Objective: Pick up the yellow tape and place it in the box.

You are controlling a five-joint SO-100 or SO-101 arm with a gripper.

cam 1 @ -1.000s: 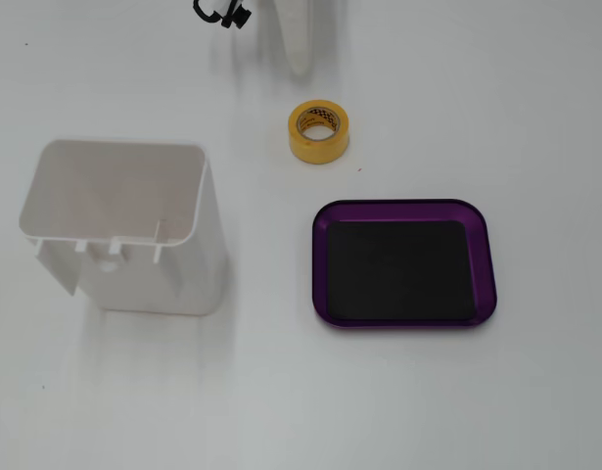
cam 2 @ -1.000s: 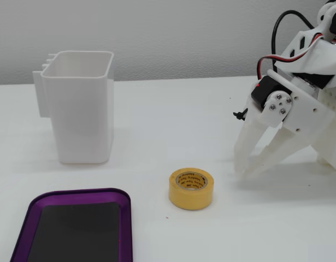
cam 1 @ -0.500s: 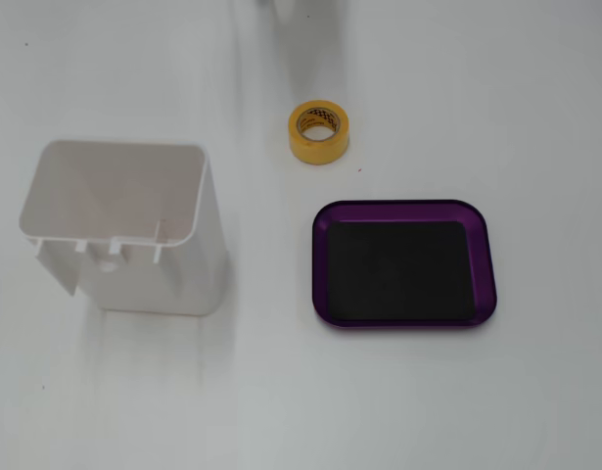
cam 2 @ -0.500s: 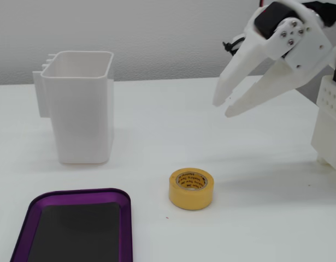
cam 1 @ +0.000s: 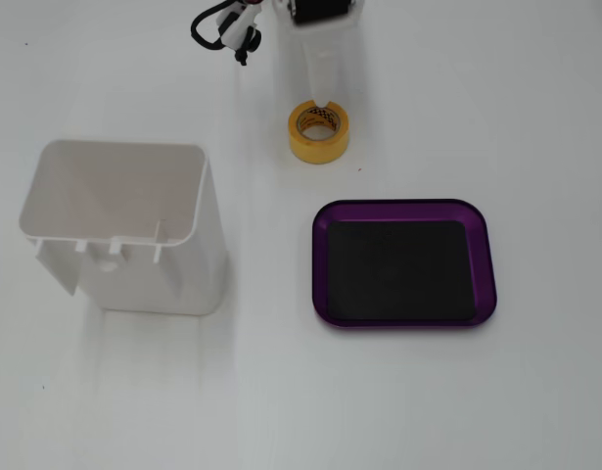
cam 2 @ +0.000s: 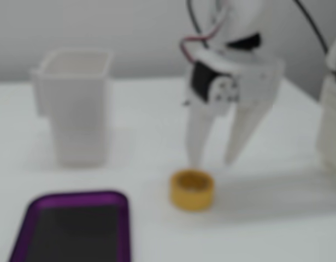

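Observation:
The yellow tape (cam 1: 318,130) lies flat on the white table, its printed core showing around the dark hole; it also shows blurred in the other fixed view (cam 2: 192,189). The box (cam 1: 327,264), a shallow purple tray with a black bottom, lies empty below and to the right of the tape, and at the lower left in the other fixed view (cam 2: 31,214). My white gripper (cam 1: 322,96) hangs open just above the tape's far rim; its two fingertips (cam 2: 196,159) stand apart behind the tape, in a blurred fixed view (cam 2: 213,162). It holds nothing.
A tall white plastic bin (cam 1: 124,225) stands open at the left of the table, and at the back left in the other fixed view (cam 2: 75,106). A white object (cam 2: 332,120) stands at that view's right edge. Cables (cam 1: 222,27) hang near the arm.

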